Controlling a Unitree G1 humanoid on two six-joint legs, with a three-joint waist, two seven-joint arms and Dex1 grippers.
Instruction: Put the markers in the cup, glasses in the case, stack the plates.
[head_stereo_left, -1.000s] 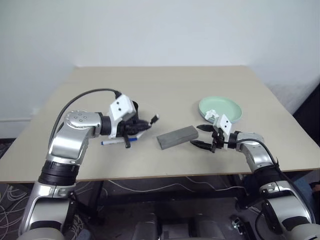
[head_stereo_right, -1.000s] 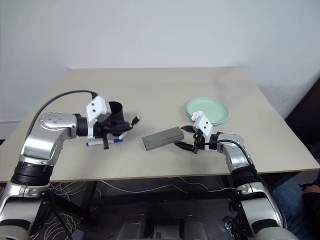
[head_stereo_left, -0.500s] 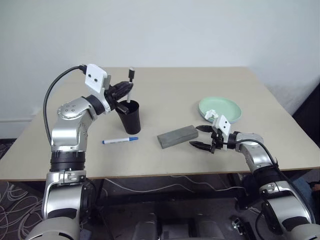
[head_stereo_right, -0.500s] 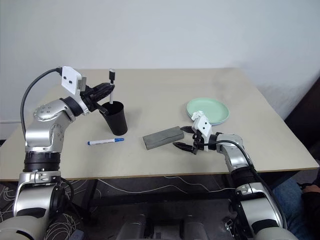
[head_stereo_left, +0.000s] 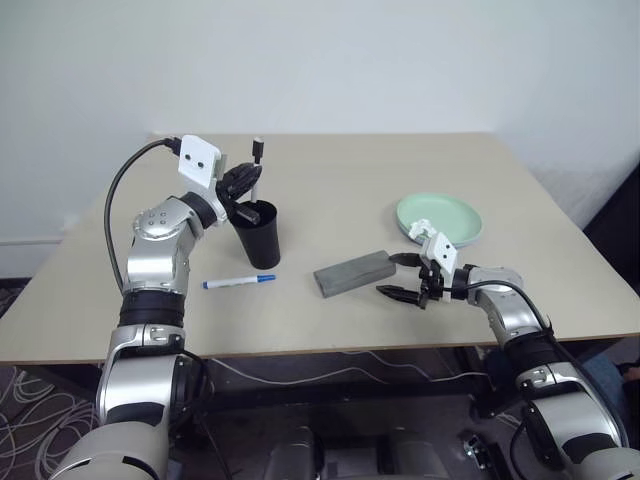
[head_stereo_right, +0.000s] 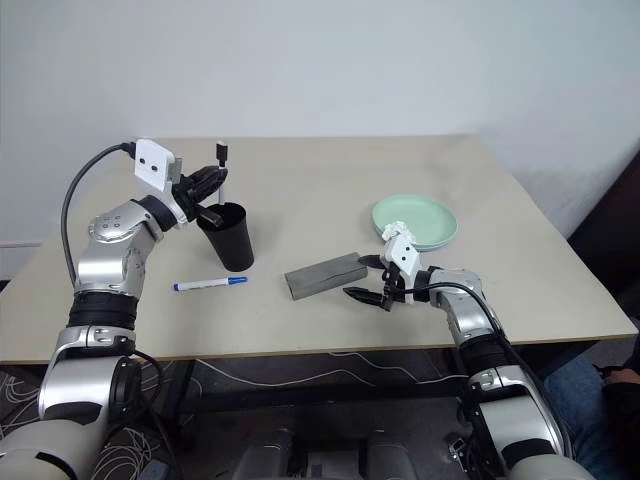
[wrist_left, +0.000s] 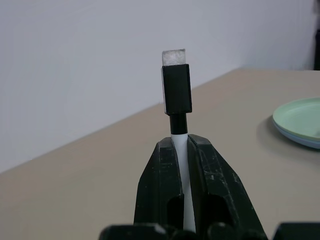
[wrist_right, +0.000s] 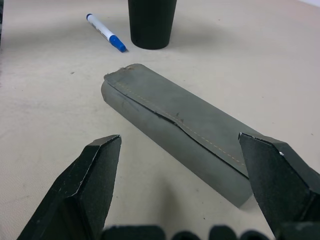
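Observation:
My left gripper (head_stereo_left: 250, 178) is shut on the dark-capped marker (wrist_left: 176, 95) and holds it upright over the black cup (head_stereo_left: 261, 238). The marker's lower end is at the cup's mouth. The blue-capped marker (head_stereo_left: 238, 282) lies flat on the table in front of the cup. The grey case (head_stereo_left: 352, 273) lies closed at mid-table. My right gripper (head_stereo_left: 401, 277) stands open just off its right end, one finger (wrist_right: 85, 190) to each side. The mint green plate (head_stereo_left: 440, 217) rests on a light blue plate (wrist_left: 305, 141) behind that hand. The glasses are out of view.
The beige table (head_stereo_left: 340, 170) has open room behind the cup and the case. Its front edge runs close below my right hand. A white wall stands behind the table.
My left arm has lifted the dark-capped marker off the table, turned it upright and brought it over the cup. The right arm has not moved.

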